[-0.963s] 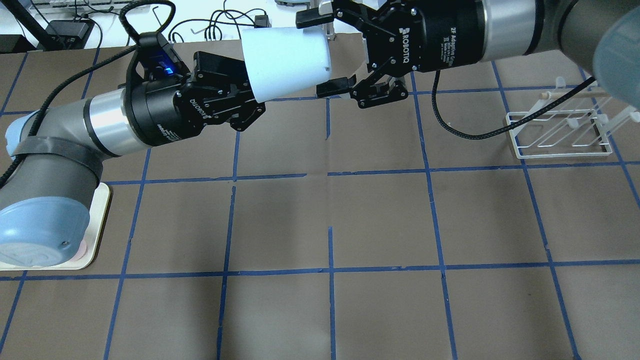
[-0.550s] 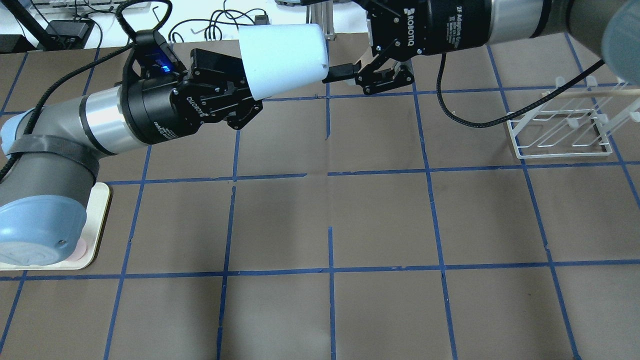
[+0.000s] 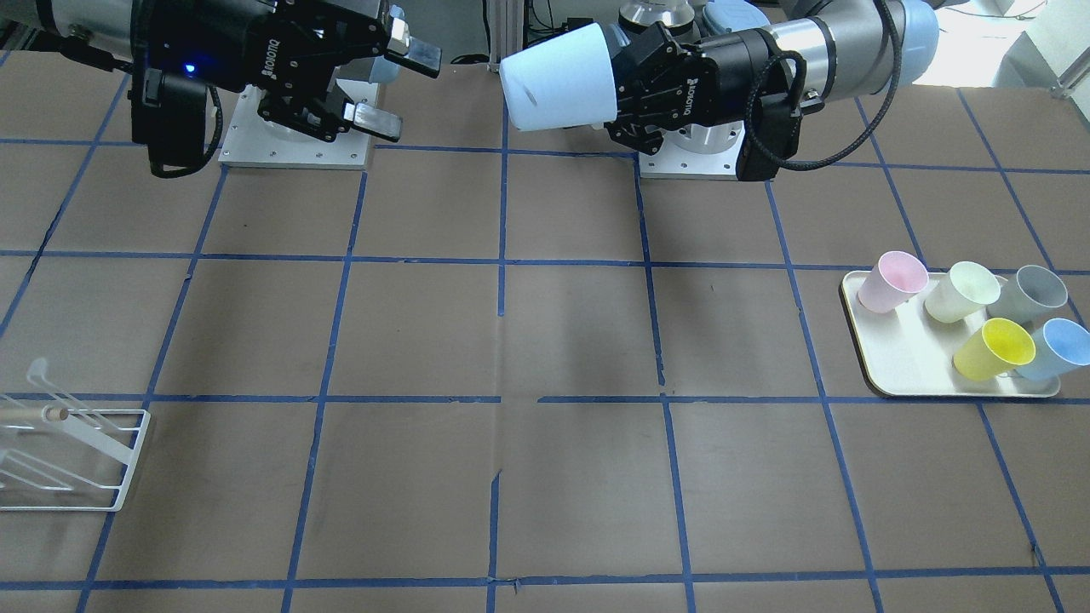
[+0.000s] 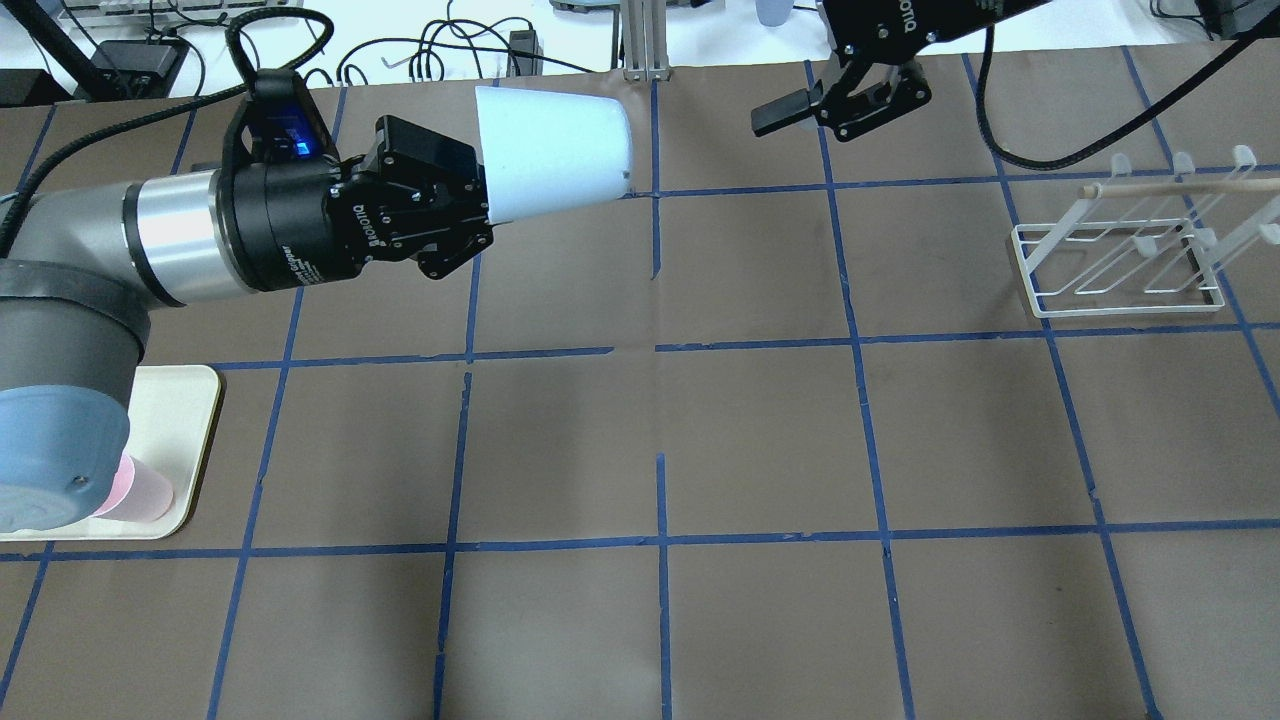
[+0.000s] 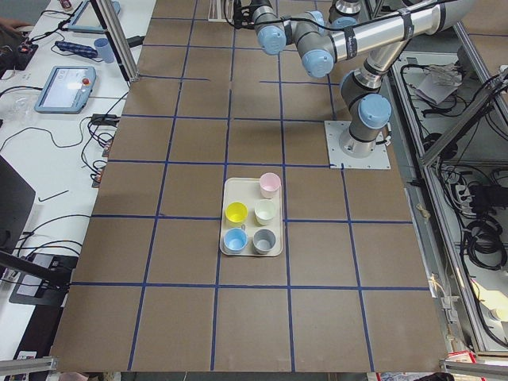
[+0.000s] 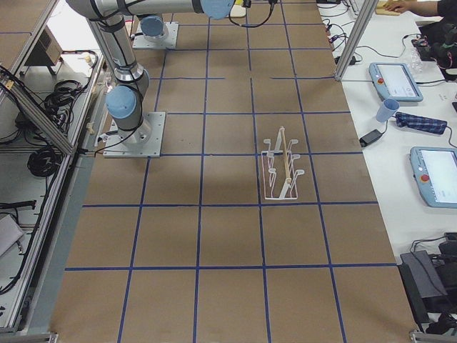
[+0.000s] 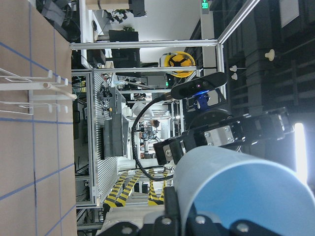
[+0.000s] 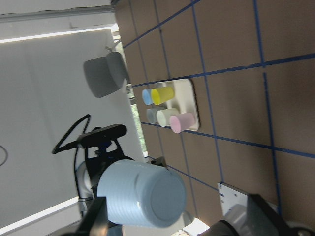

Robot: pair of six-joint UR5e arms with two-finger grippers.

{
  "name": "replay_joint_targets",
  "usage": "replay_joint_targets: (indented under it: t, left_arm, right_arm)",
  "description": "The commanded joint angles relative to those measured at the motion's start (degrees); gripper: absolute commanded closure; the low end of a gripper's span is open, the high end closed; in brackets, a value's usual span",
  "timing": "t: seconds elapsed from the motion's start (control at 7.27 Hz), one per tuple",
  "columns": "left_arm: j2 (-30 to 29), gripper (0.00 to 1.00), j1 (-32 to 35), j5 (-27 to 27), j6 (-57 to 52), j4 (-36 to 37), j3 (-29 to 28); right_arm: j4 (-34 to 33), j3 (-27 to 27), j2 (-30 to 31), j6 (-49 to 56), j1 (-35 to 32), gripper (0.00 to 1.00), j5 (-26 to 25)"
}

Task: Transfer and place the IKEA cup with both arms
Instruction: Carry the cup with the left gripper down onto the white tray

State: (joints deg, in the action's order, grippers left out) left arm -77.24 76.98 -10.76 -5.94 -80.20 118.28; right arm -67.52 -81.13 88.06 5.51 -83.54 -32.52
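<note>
The light blue IKEA cup (image 4: 555,155) lies sideways in the air, held at its rim by my left gripper (image 4: 478,198), which is shut on it. Its base points toward my right gripper (image 3: 398,88), which is open and empty, a clear gap away from the cup. In the front-facing view the cup (image 3: 558,78) hangs high near the robot's base. The right wrist view shows the cup's base (image 8: 147,199). The left wrist view shows the cup's side (image 7: 236,191). A second light blue cup (image 3: 1054,347) stands on the tray.
A cream tray (image 3: 903,379) on the robot's left side holds pink (image 3: 890,281), pale green (image 3: 960,291), grey (image 3: 1030,294) and yellow (image 3: 992,347) cups. A white wire rack (image 4: 1120,262) with a wooden dowel stands on the robot's right side.
My right gripper, which had its open fingers around the cup's base, has pulled back to the right and away. My left arm has drawn back a little with the cup.
</note>
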Motion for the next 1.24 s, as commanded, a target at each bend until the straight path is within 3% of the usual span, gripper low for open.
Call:
replay_joint_targets:
  t: [0.0, 0.41, 0.55, 0.83, 0.96, 1.1]
  left_arm:
    - [0.25, 1.00, -2.96, -18.07, -0.30, 0.14, -0.59]
    - [-0.19, 1.00, -6.04, -45.40, -2.57, 0.14, -3.75]
    - [-1.06, 1.00, -7.88, -52.54, -4.85, 0.05, -4.46]
    - [-3.60, 1.00, -14.45, -61.36, -14.84, 0.04, -5.43]
    - [-5.79, 1.00, -17.53, -65.40, -19.77, 0.31, -5.78]
    - [-8.51, 1.00, -19.74, -68.40, -23.30, 2.66, -6.65]
  right_arm:
    - [-5.40, 1.59, 0.18, -4.34, 0.13, 0.00, -19.42]
    - [-9.90, 0.54, -0.08, -8.31, -1.09, 0.00, -45.10]
    - [-11.83, -0.24, -0.34, -9.11, -2.75, 0.00, -51.27]
    - [-20.50, -7.07, -0.26, -12.70, -5.75, 0.00, -56.68]
    - [-25.86, -10.59, 0.44, -12.72, -6.19, 0.00, -56.95]
    - [-27.04, -10.88, 0.97, -12.81, -6.20, 0.00, -56.96]
